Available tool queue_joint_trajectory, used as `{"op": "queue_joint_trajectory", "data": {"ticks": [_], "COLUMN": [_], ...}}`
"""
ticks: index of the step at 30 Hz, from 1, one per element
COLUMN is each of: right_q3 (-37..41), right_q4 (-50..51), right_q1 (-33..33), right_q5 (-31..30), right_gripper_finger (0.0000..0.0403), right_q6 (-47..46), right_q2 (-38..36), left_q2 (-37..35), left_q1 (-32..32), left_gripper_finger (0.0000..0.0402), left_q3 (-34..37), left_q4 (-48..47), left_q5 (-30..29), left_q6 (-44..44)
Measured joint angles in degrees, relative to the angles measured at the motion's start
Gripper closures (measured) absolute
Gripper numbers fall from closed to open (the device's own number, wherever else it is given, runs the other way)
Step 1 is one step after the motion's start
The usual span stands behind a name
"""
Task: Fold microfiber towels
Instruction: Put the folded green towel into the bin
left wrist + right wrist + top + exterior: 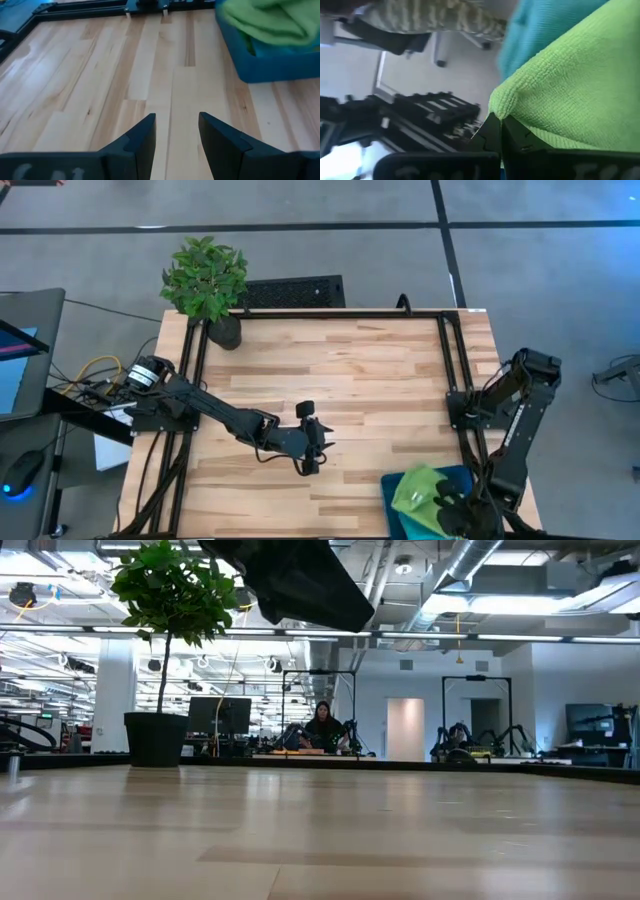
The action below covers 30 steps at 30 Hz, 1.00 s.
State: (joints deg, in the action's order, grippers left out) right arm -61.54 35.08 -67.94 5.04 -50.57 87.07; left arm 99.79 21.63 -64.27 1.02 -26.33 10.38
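A blue bin (392, 498) stands at the table's near right corner. A bunched lime green towel (420, 488) (265, 20) hangs above it, over a turquoise cloth (458, 476). My right gripper (452, 510) (496, 120) is over the bin, shut at the green towel's edge. My left gripper (310, 465) (177, 117) hovers open over bare wood at the table's middle, pointing toward the bin, with nothing between its fingers. No yellow towel shows. My right gripper pinches the lime green towel between its two shut fingers at a rounded corner or fold (501, 106), which pokes out just past the fingertips. The fingers slant down over the bin. The rest of the towel spreads beside the fingers, and its bulk hangs bunched above the bin.
A potted plant (205, 280) (165, 600) stands at the far left corner. Black frame rails (445, 350) run along the table's sides and far edge. Bare wood (340, 370) stretches between the arms. A person (325, 725) sits far off in the room.
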Motion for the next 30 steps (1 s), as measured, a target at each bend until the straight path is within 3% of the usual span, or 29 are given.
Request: {"op": "queue_joint_trajectory", "data": {"ticks": [4,13,30], "right_q3": [0.0,0.0,0.0], "right_q4": [-4.6,-3.2,-2.1], "right_q1": [-1.3,-1.0,1.8], "right_q5": [0.1,-1.5,-2.0], "right_gripper_finger": [0.0389,0.0377,0.0279], "right_q6": [0.0,-1.4,-1.5], "right_q2": [0.4,0.4,0.4], "left_q2": [0.0,0.0,0.0], "left_q1": [0.0,0.0,0.4], "left_gripper_finger": [0.0259,0.0259,0.0259], "left_q3": [0.0,0.0,0.0], "left_q4": [0.0,0.0,0.0], "left_q5": [0.0,0.1,5.1], "left_q6": [0.4,1.5,1.9]}}
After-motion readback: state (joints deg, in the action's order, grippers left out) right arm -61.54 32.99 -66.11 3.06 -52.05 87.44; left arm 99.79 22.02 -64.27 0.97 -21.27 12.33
